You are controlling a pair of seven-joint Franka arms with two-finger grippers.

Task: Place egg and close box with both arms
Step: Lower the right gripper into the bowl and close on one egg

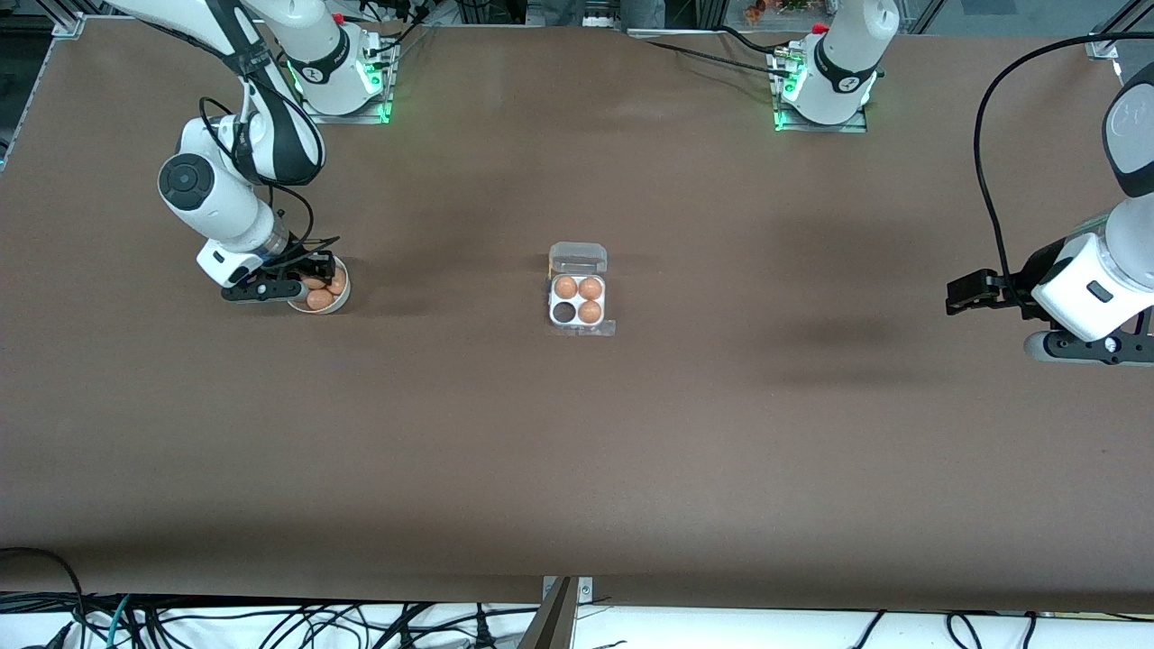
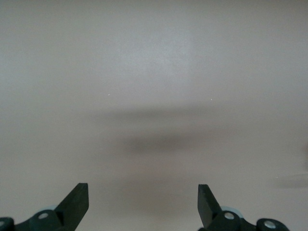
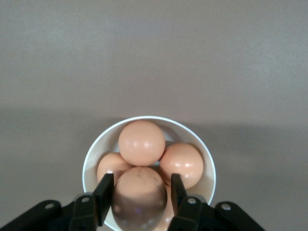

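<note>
**Egg pick-up at the bowl**

The right gripper (image 3: 139,192) is down in the round white bowl (image 1: 340,302) at the right arm's end, fingers narrowed against a smooth orange-brown egg (image 3: 140,196). Judged next: lift it clear of the neighbouring eggs (image 3: 141,142) and carry it to the open clear-plastic box (image 1: 578,300) mid-table, whose one empty cell (image 1: 564,312) lies nearest the camera. The left gripper (image 2: 143,204) waits spread wide over bare table.

R arm: reached down at my end of the desk, elbow folded | right claw (image 3: 139,192): low in the bowl (image 3: 91,161), fingers (image 3: 104,190) set either side of an egg (image 3: 139,195), touching it | L arm: waiting, raised over bare desk (image 2: 154,72) | left claw (image 2: 143,202): fingers spread wide, holding nothing
</note>
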